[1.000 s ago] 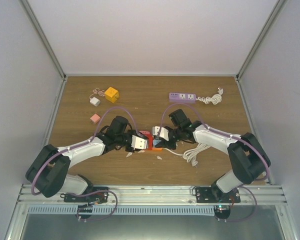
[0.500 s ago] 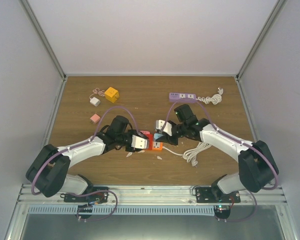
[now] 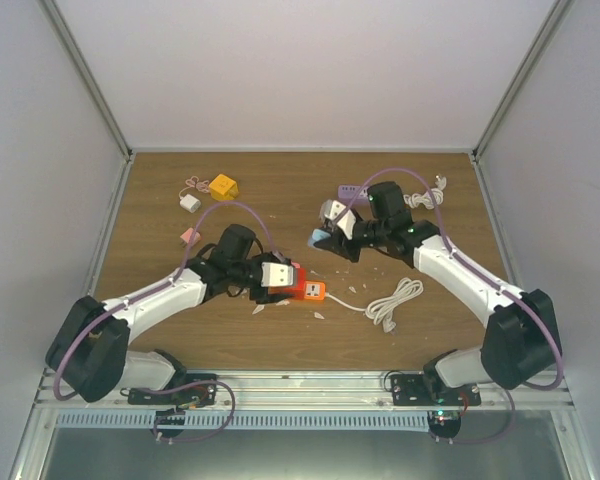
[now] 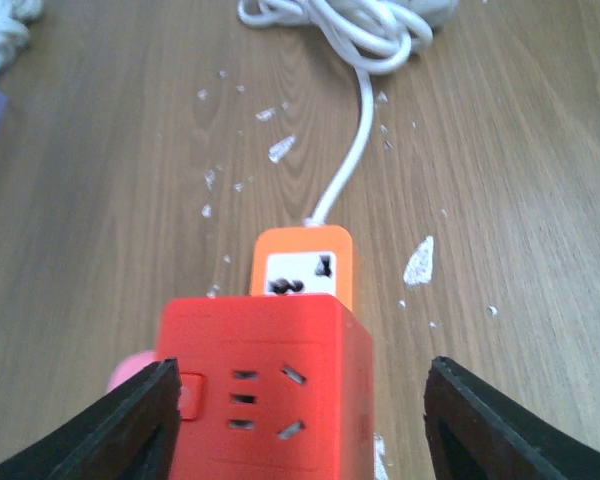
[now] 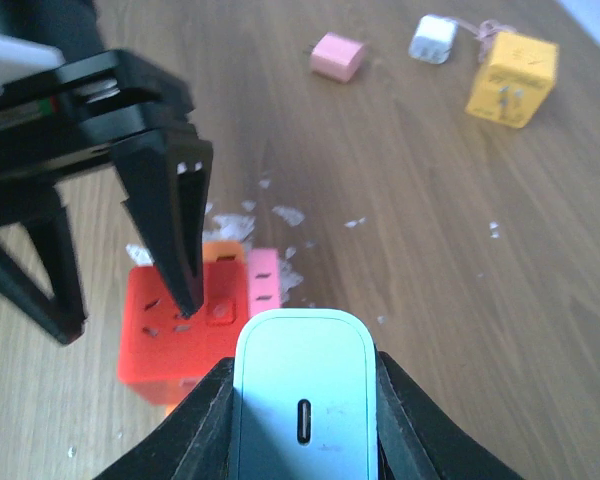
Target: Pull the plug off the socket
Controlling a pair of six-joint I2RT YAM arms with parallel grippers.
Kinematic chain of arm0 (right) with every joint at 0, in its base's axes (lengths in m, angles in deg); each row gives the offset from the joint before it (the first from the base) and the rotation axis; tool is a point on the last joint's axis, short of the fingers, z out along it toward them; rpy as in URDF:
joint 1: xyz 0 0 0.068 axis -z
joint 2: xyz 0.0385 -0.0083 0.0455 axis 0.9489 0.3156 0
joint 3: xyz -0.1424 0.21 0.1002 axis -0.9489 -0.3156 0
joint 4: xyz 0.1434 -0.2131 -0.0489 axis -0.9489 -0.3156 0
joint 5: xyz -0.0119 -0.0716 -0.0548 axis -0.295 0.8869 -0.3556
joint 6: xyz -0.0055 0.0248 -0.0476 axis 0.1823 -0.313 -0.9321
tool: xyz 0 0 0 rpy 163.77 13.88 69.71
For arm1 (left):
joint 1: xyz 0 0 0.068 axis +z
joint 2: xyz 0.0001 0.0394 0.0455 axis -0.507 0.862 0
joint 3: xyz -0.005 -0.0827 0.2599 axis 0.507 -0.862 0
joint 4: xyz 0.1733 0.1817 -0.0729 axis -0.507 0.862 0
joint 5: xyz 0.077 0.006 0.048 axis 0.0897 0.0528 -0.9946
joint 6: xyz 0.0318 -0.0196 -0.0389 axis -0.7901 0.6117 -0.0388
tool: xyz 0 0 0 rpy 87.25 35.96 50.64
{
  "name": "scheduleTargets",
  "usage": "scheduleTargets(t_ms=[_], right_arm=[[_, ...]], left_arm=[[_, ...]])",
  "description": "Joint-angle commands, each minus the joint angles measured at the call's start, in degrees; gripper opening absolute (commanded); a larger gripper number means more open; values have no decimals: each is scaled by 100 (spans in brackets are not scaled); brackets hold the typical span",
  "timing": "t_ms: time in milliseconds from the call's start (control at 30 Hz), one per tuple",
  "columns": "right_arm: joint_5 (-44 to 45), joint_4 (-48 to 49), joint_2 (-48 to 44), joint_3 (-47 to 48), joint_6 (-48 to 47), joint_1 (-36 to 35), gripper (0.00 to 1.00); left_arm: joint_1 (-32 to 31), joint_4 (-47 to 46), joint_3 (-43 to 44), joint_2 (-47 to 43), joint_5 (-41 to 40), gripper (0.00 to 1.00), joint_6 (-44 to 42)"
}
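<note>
One second on, your right gripper (image 3: 326, 231) has pulled the plug (image 5: 302, 400) well clear of the socket (image 4: 265, 390), clamped on it; your left gripper (image 3: 280, 281) straddles the socket, jaws apart.

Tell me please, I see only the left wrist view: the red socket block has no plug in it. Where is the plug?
Observer: The right claw grips the plug and holds it clear of the red socket block, on the block's far right side.
Operator: Is anything else around that I cannot see?
Observer: Yes. A yellow cube, a white adapter and a pink adapter lie near the far left corner, away from both arms.
</note>
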Motion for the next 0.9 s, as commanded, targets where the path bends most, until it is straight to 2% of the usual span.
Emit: scheduleTargets(t_ms=[0,133,467,867], right_arm=[[-145,486,155,542,890,175,1],[115,919,297,815,1608,219,1],[483,1775,775,1355,3849,220,1],[-147,2687,1083,1316,5803,175,1]], left_arm=[[337,-31,440,-272,342,76,720],[709,-157,743,-336,445,81,1263],[853,-412,1547,-239,-591,86,2068],[761,-934,2134,98,-1208,84,2393]])
